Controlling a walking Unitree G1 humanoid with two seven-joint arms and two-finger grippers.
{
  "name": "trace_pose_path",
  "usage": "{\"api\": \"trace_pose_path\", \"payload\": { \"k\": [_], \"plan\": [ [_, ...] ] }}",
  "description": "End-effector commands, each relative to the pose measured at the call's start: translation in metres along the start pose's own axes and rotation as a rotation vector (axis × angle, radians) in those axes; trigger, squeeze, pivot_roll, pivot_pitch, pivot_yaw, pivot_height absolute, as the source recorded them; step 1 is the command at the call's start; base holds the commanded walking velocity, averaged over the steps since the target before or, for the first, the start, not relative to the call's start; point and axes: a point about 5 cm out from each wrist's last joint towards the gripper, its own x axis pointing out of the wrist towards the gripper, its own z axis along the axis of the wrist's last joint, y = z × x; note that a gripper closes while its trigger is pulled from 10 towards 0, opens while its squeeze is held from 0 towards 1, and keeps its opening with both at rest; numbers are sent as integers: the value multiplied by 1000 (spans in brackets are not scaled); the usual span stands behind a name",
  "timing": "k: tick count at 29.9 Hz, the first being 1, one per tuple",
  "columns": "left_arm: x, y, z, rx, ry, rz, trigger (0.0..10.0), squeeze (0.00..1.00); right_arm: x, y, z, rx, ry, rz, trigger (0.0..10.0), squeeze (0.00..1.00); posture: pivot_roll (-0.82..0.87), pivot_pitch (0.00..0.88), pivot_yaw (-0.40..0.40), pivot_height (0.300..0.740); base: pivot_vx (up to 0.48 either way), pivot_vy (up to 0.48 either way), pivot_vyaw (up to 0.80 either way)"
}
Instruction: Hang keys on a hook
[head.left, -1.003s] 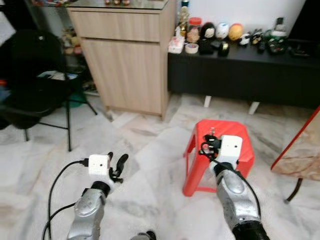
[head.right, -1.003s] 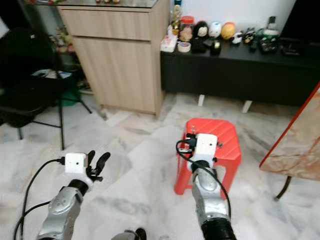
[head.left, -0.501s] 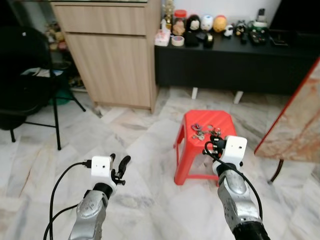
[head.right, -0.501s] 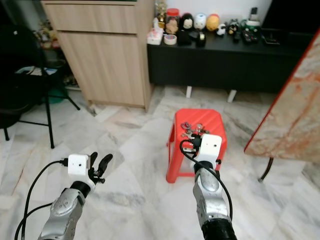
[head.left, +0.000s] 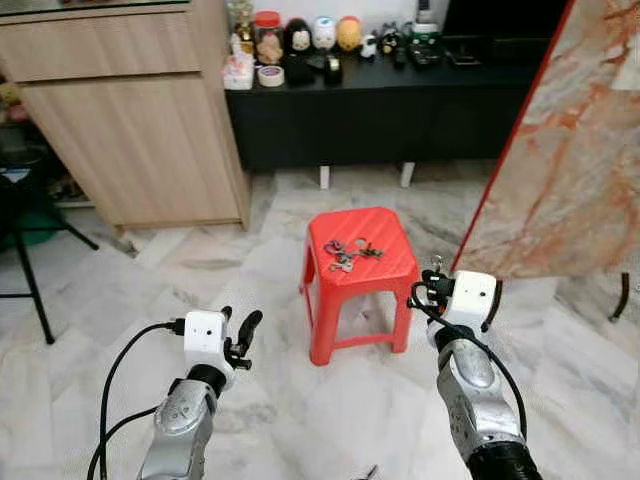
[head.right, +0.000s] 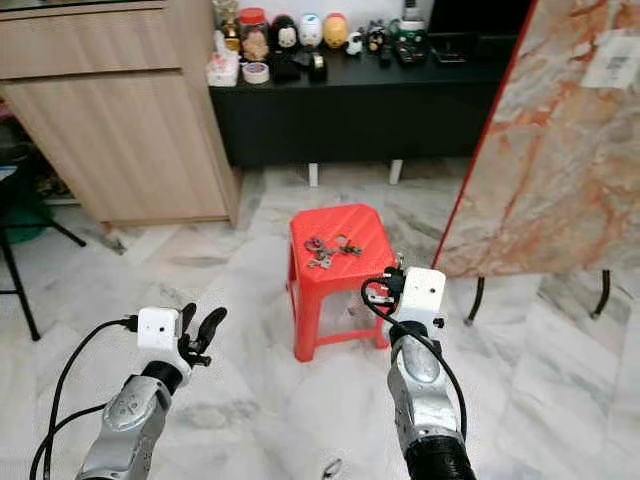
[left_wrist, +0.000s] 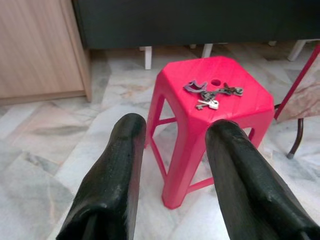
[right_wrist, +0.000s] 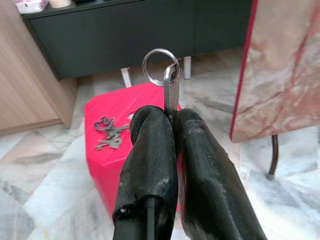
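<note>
Camera swung since earlier frame, red stool (head.left: 358, 262) now left of right end effector (right_wrist: 172, 116). Right end effector clamped shut on key (right_wrist: 170, 90), long axis upright, ring on top. Key bunch (head.left: 347, 252) flat on stool. Left end effector (left_wrist: 175, 130) spread open, empty, forearm raised, pointing at stool.

Red plastic stool (head.left: 361, 262) is seen on marble floor (head.left: 130, 300), a bunch of metal keys (head.left: 346, 251) lying on its seat. Left gripper (head.left: 240, 338) is held low, left of the stool, fingers apart. Right gripper (head.left: 430, 288) is raised just right of the stool. Black low cabinet (head.left: 380, 115) stands behind the stool.
</note>
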Motion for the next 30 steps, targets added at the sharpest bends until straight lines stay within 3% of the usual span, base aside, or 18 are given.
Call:
{"api": "trace_pose_path", "payload": {
  "k": [1,19,30],
  "plan": [
    [-1,-1,0,13,-2,-5,10000,0,0,0,-1,-6,8,0,10000,0,73,101,-8,740,0,-480,-781],
    [1,-3,-1,-1,7,0,10000,0,2,1,2,0,-2,1,10000,0,67,90,-10,740,0,0,-782],
    [-7,6,-5,-16,12,13,10000,0,3,-1,8,-22,-48,-29,10000,0,73,109,-8,740,0,0,0]
  ]
}}
